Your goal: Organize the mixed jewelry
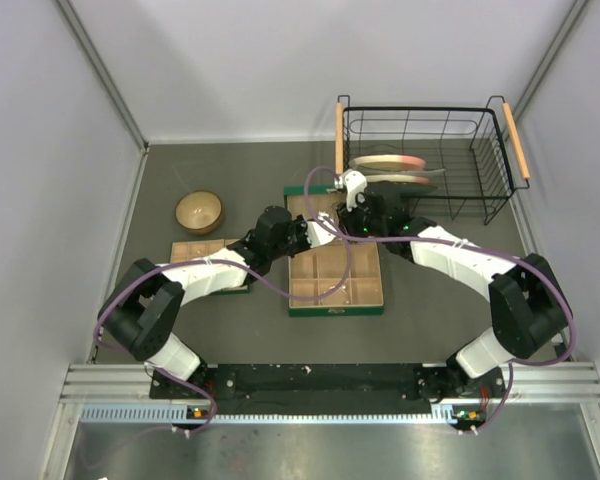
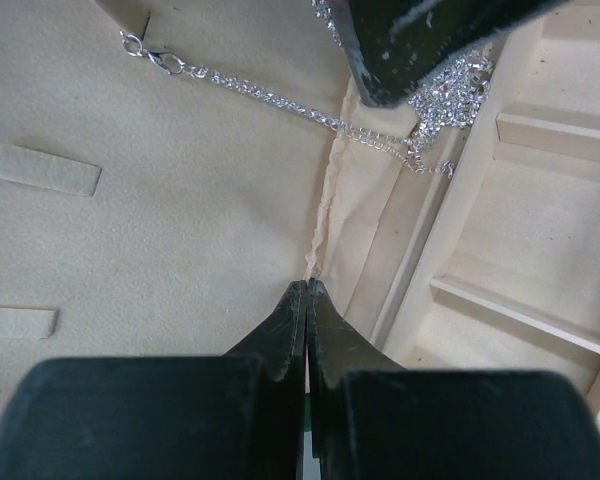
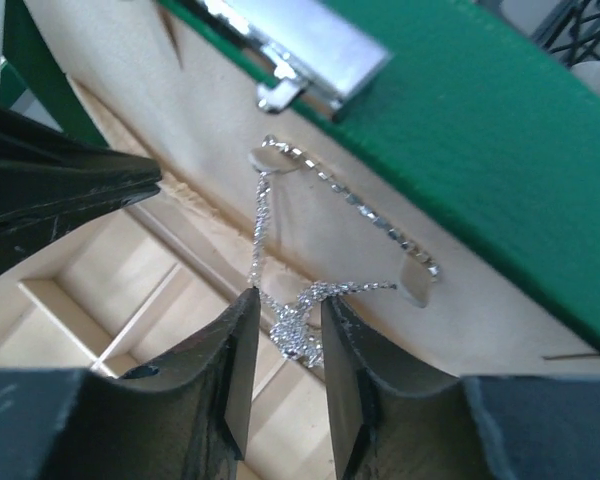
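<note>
A fine silver chain necklace [image 3: 260, 225] lies on the beige lining of the green box's open lid [image 3: 480, 120], its end bunched [image 3: 298, 335] at the hinge edge. My right gripper [image 3: 290, 298] is open, with its fingers on either side of the bunch. In the left wrist view the chain [image 2: 270, 97] runs from its clasp [image 2: 145, 50] to the bunch [image 2: 450, 95] under a right finger [image 2: 410, 40]. My left gripper [image 2: 308, 287] is shut and empty, its tips at the lining seam. A silver link bracelet [image 3: 365, 212] hangs between two tabs on the lid.
The green box [image 1: 336, 308] with beige compartments sits mid-table, with both grippers [image 1: 332, 226] at its back edge. A round wooden bowl [image 1: 198, 212] and a flat wooden tray [image 1: 202, 250] are at the left. A black wire basket [image 1: 425, 160] with plates stands at the back right.
</note>
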Available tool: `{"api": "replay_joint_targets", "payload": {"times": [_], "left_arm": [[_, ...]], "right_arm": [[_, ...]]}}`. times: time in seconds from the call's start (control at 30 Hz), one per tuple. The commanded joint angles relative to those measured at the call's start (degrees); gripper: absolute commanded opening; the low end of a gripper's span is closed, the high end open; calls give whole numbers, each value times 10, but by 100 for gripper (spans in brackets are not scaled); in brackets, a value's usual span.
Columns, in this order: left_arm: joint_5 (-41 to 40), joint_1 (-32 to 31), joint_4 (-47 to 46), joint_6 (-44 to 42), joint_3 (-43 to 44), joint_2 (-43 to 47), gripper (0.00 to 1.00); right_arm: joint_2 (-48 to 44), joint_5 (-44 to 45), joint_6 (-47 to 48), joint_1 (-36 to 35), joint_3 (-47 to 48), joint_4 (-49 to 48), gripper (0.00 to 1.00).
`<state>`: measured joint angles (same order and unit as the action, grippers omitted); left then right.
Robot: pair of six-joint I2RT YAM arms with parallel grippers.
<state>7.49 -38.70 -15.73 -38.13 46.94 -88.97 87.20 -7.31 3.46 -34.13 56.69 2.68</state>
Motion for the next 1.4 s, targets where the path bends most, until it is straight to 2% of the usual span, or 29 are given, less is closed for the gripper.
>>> {"api": "replay_joint_targets", "payload": {"times": [0.0,0.1,0.2,0.27,0.33,0.9,1.37], "left_arm": [[30,-3,8,17,17,19,0],[30,-4,8,17,17,18,0],[31,-3,8,18,18,17,0],[31,-3,8,19,19,17,0],[31,-4,8,21,20,16,0],[56,-3,23,17,23,12,0],[86,-3,62,16,38,7,0]], "right_arm": [[-8,39,1,-9,11,-42,30],[-8,46,1,-9,12,-41,26],[-9,45,-1,-9,15,-36,16],[-10,46,-2,-9,16,-34,6],[-11,50,-2,-10,18,-32,2],[-61,34,-5,-9,61,18,0],[-54,31,17,-9,98,28,0]]}}
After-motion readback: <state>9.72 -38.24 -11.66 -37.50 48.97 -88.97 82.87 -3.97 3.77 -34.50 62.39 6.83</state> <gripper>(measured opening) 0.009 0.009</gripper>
